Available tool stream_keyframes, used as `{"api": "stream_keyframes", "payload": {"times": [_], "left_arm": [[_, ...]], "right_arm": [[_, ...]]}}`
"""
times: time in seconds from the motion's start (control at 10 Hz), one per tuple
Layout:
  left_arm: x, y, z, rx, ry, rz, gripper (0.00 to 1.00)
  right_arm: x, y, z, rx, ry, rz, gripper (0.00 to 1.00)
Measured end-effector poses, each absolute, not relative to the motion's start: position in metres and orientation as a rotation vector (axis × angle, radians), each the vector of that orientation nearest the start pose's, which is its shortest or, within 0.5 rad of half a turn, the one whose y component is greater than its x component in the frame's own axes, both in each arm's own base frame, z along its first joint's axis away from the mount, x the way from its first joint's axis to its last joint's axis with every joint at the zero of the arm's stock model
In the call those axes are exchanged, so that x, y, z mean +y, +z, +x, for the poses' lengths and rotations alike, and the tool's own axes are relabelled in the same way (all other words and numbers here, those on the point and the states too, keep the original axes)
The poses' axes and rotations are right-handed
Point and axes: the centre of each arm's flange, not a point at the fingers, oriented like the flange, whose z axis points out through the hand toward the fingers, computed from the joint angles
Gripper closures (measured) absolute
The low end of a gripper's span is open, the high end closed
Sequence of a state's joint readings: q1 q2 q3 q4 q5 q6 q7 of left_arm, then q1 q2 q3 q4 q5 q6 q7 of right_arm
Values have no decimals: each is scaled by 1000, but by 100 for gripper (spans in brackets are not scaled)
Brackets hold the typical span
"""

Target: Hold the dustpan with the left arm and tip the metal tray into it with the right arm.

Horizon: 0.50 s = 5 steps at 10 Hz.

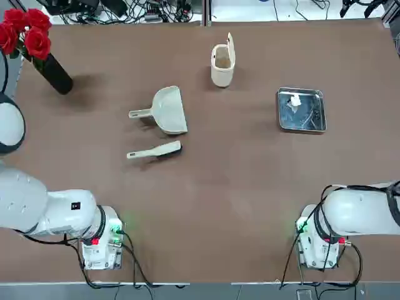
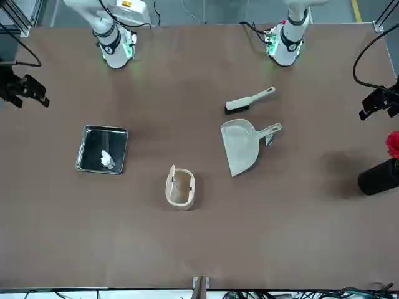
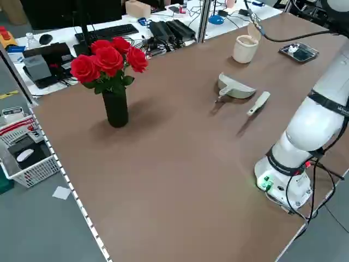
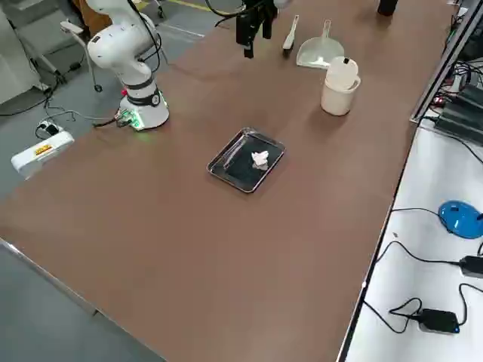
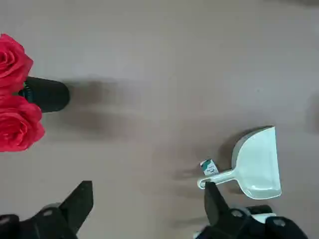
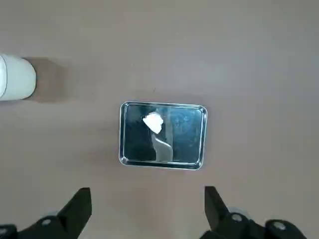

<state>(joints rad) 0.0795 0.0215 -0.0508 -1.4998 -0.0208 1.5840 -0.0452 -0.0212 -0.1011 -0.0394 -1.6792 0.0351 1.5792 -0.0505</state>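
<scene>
Dustpan lies on the tabletop, left of the middle and toward the far edge, its handle aimed at the left edge and its mouth at the right. That placing seems to suit the job: the handle is offered to the left arm, while the scoop faces the tray, which sits flat toward the far right corner. A small printed piece is by the handle, perhaps to prop it for a grip, though I cannot tell whether it bears any weight. Left gripper hangs above the left side of the tabletop, fingers spread with nothing between them; right gripper hangs above the right side, likewise parted and unloaded. As for containers, the tray holds one crumpled white scrap inside its raised rim, and no litter shows in the scoop. The bin stands between them, nearer the far edge, lid up; what it may hold I cannot tell. Brush lies beside the dustpan on the robot's side. The job looks unstarted; gripping the handle probably comes first, and the light scrap could miss the scoop if the tray tips too fast.
</scene>
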Motion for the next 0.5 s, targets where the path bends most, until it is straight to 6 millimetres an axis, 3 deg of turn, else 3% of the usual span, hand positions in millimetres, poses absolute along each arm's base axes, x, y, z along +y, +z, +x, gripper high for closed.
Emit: {"api": "stream_keyframes", "payload": {"times": [0.5], "left_arm": [[9,657,563,-109,-129,-3160,1]], "right_arm": [[-29,630,524,17,-36,-3103,0]]}}
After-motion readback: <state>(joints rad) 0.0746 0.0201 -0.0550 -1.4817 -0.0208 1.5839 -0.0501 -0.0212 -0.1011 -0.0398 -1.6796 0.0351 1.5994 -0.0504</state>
